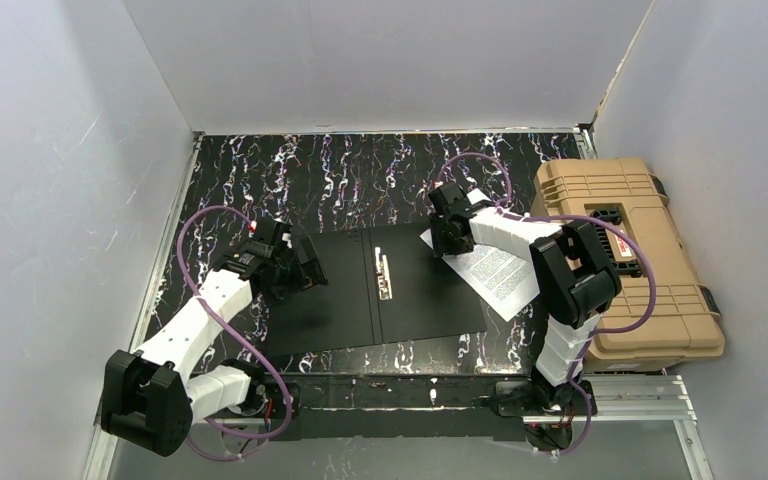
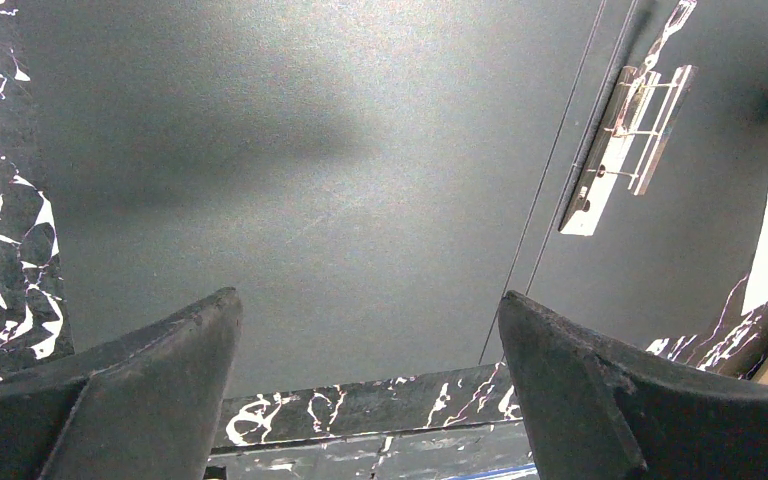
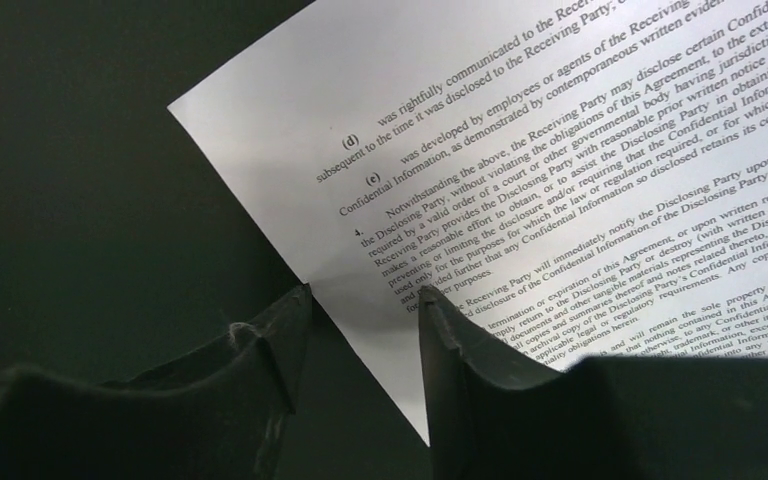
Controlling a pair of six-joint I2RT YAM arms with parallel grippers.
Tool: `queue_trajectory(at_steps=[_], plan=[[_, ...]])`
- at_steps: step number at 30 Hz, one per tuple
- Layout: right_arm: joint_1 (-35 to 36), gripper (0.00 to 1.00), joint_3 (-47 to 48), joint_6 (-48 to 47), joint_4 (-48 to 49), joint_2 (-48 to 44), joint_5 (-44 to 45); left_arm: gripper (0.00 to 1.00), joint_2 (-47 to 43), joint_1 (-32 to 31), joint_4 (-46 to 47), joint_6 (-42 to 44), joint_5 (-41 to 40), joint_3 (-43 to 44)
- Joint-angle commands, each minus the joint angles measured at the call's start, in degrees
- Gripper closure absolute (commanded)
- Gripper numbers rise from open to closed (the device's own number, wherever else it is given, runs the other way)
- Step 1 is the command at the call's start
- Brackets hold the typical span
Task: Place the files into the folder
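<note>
R fingers (image 3: 460, 360) apart astride files (image 3: 560, 150) edge, L fingers (image 2: 180, 350) wide apart over open folder (image 2: 360, 150)

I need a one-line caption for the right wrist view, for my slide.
Right gripper, jaws apart, over the edge of a printed sheet lying partly on the open black folder.

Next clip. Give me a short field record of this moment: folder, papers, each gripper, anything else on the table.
folder: open flat, black inside up, metal clip beside the centre fold
papers: printed sheets lying askew, one corner over the folder's right half, the rest past its right edge
left gripper: open, over the folder's left half, holding nothing
right gripper: jaws apart, astride the papers' edge, not clamped
other: tan case at the right side of the table
task: papers not yet in the folder
</note>
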Motion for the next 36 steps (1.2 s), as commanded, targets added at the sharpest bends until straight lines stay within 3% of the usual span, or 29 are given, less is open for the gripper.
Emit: queue_trajectory(at_steps=[1, 13, 15, 36], plan=[[-0.4, 0.52, -1.19, -0.49, 0.46, 1.35, 1.29, 0.02, -0.95, -0.01, -1.7, 0.92, -0.04, 0.62], [-0.67, 0.88, -3.63, -1.19, 0.49, 1.75, 3.6, 0.02, -0.55, -0.01, -2.24, 0.85, -0.48, 0.79], [-0.7, 0.99, -3.17, -1.2, 0.44, 1.48, 3.74, 0.02, -0.44, -0.05, -2.25, 0.79, -0.5, 0.87], [-0.73, 0.99, 0.17, -0.86, -5.12, -15.12, -1.81, 0.02, -2.02, -0.02, -1.65, 0.79, 3.63, 2.91]])
